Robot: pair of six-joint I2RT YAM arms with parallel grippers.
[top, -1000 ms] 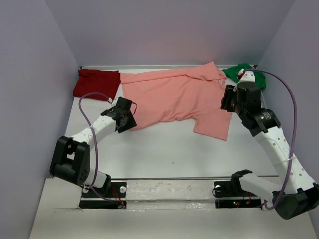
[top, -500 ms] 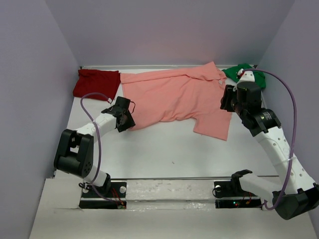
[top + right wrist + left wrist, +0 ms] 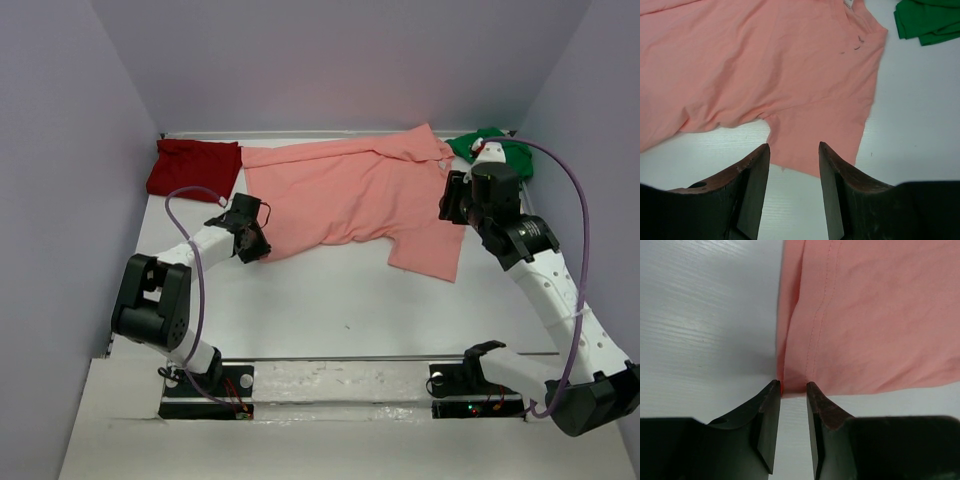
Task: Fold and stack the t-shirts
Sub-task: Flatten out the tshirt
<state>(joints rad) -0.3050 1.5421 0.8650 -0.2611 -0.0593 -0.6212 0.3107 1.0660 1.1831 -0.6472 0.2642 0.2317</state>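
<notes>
The salmon-pink t-shirt (image 3: 350,195) lies spread flat across the back of the table, collar to the right. My left gripper (image 3: 260,248) sits low at its near left corner. In the left wrist view the hem corner (image 3: 792,382) lies just between the fingertips (image 3: 774,386), which stand narrowly apart and are open. My right gripper (image 3: 449,200) hovers open over the near right sleeve (image 3: 815,135), holding nothing. The dark red t-shirt (image 3: 195,167) lies folded at the back left. The bright green t-shirt (image 3: 490,150) is bunched at the back right, partly behind the right arm.
Purple walls close in the table on the left, back and right. The green t-shirt (image 3: 927,20) lies close to the salmon collar. Bare white table (image 3: 340,300) stretches between the shirts and the arm bases at the near edge.
My left gripper has sunk lower at the salmon shirt's corner and its jaws have narrowed. The right arm has shifted slightly left.
</notes>
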